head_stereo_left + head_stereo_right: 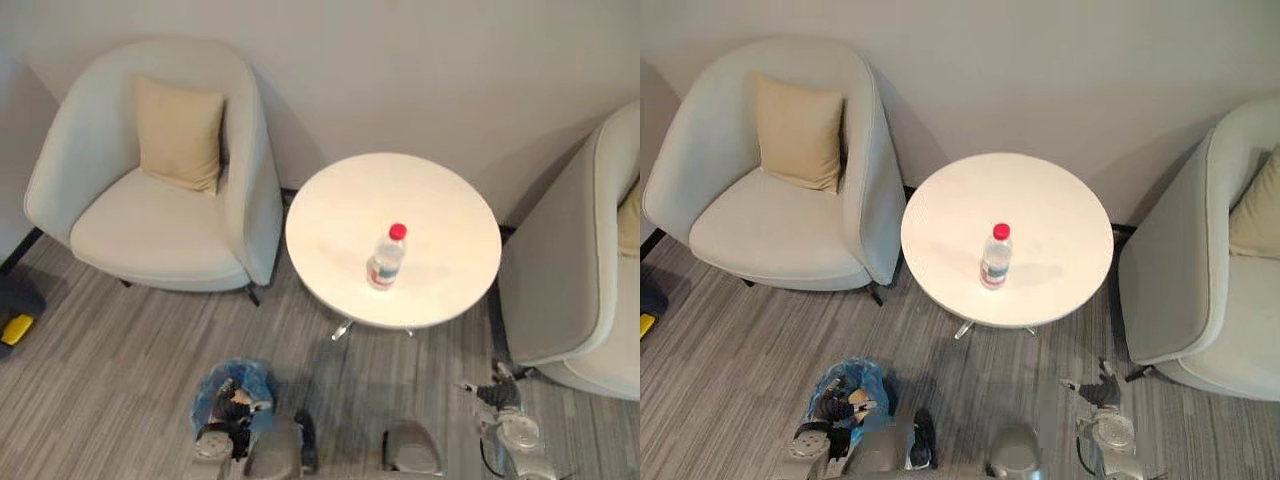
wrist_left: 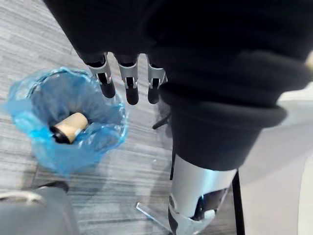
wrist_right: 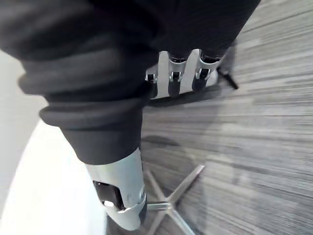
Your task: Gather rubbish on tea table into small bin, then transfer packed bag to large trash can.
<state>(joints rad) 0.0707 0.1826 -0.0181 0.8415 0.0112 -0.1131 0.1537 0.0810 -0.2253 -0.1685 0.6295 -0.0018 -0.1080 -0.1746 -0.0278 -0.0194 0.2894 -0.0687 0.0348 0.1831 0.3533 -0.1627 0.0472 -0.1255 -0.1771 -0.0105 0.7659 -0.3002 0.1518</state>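
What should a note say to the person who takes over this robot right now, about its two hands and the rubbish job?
Left hand: open, fingers straight, holding nothing, above the small bin on the floor in front of the tea table.
Right hand: open, empty, low over the floor to the right of the tea table.
Things: a bottle with a red cap stands upright on the tea table. A brown paper cup lies in the bin's blue bag.
Done: one item is in the bin.
Left: put the bottle into the bin, then carry the bag to the large trash can.
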